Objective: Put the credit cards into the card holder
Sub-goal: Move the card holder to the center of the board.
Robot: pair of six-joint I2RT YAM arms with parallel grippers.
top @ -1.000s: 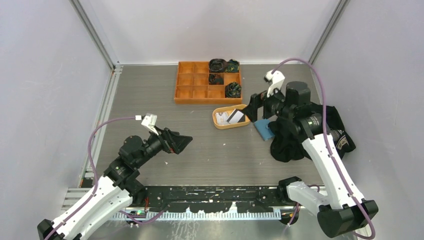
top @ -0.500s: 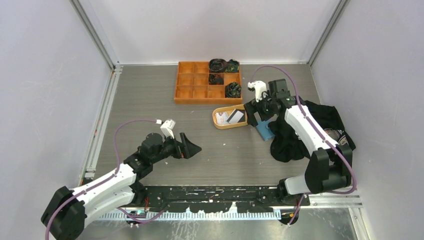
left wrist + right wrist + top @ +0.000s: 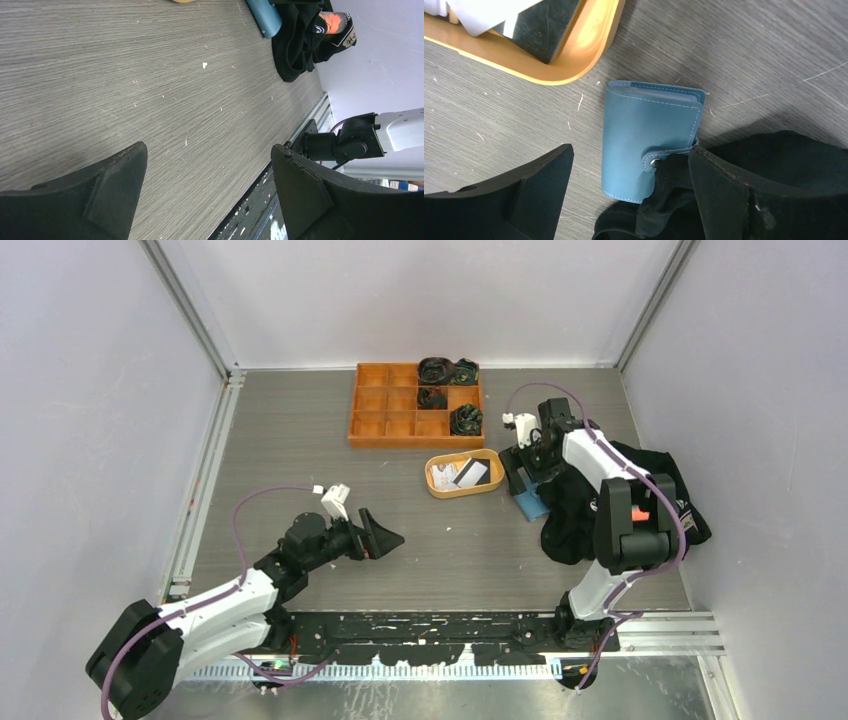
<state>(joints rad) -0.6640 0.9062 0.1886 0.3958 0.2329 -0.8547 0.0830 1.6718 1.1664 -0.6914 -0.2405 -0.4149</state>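
**Table** [image 3: 300, 440]: grey wood-grain top, everything sits on it. All places below are given rel. to the tan dish [image 3: 437, 485], approx mid-table.

**Black cloth** [image 3: 575, 530]: big crumpled heap right of the dish, a bit nearer the arm bases. Not part of the job. One fold laps the card holder's edge by the snap, so it could snag on a lift.

**Orange tray** [image 3: 380, 418]: behind the dish on the far side, close but apart. Dark rolled bundles [image 3: 437, 370] sit in some back/right compartments. Irrelevant here.

**Left gripper** [image 3: 385, 535]: well left of the dish and nearer the bases, low over the table. Jaws are spread wide w/ nothing btwn them. Prob parked out of the way, or waiting to help once the holder is up.

**Right gripper** [image 3: 629, 155]: just right of the dish, pointing down over the holder. Fingers are wide apart, one each side of it, gripping nothing. Whether a pad touches the cloth, can't tell. It looks lined up to straddle the holder's width for a pickup.

**Card holder** [image 3: 644, 135]: blue, flat on the table, just beside the dish's right rim w/ a small gap. It is folded shut and the snap tab [image 3: 655, 161] is fastened. It has to be opened before any card goes in, which is likely why the R arm is here first.

**Credit cards** [image 3: 470, 473]: all in the dish, loosely piled. A black one is tilted vs the rim under a white/grey one; count unclear. The dish keeps them gathered, and the tilted edge gives the fingers a lip to grab.
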